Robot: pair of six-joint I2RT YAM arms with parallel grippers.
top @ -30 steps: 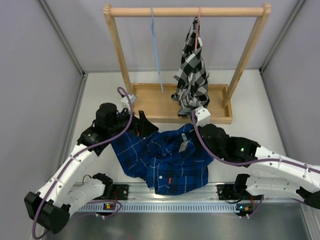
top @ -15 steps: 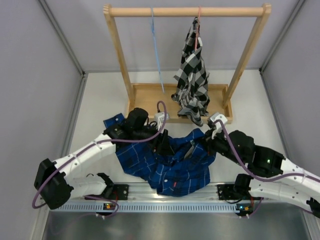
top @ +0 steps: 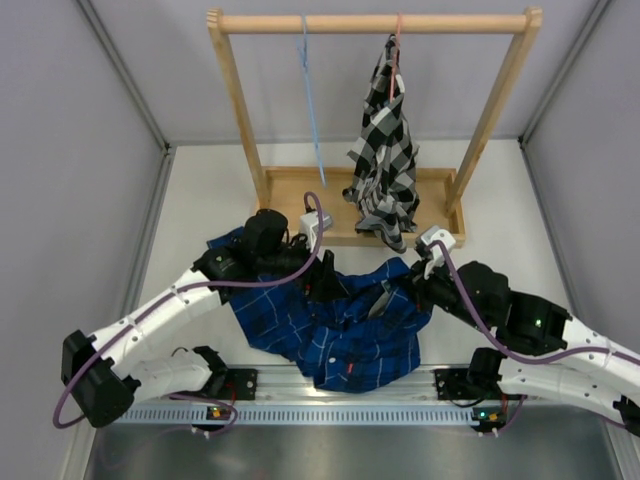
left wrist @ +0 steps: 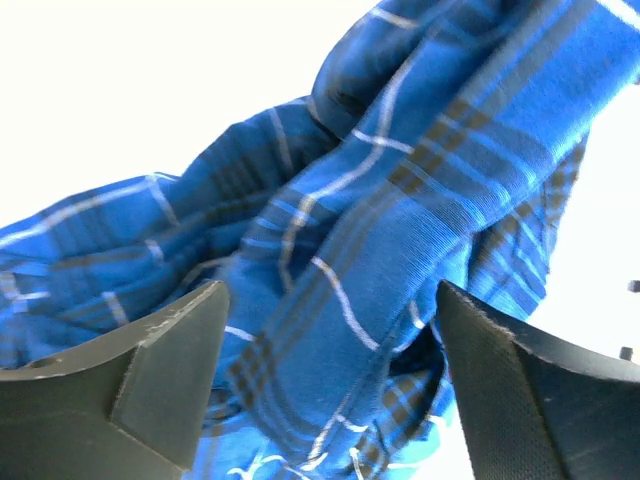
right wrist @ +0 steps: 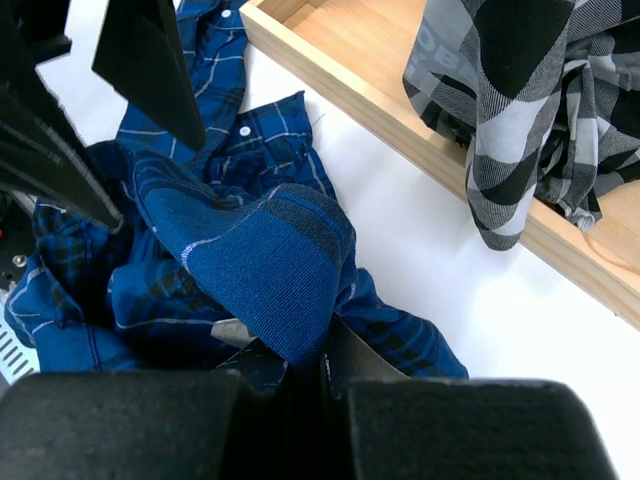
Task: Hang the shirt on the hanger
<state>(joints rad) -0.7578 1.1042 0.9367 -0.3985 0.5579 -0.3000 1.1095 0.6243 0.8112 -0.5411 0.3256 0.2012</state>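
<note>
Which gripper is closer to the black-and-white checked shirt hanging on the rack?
Right. The right gripper, shut on the blue shirt, sits close by the checked shirt's lower hem; the left gripper is open over the blue shirt, farther to the left.

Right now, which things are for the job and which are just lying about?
For the job: blue plaid shirt, light blue hanger, right pincer gripping the shirt, left pincer open.
Just lying about: checked shirt, red hanger, wooden rack.
</note>
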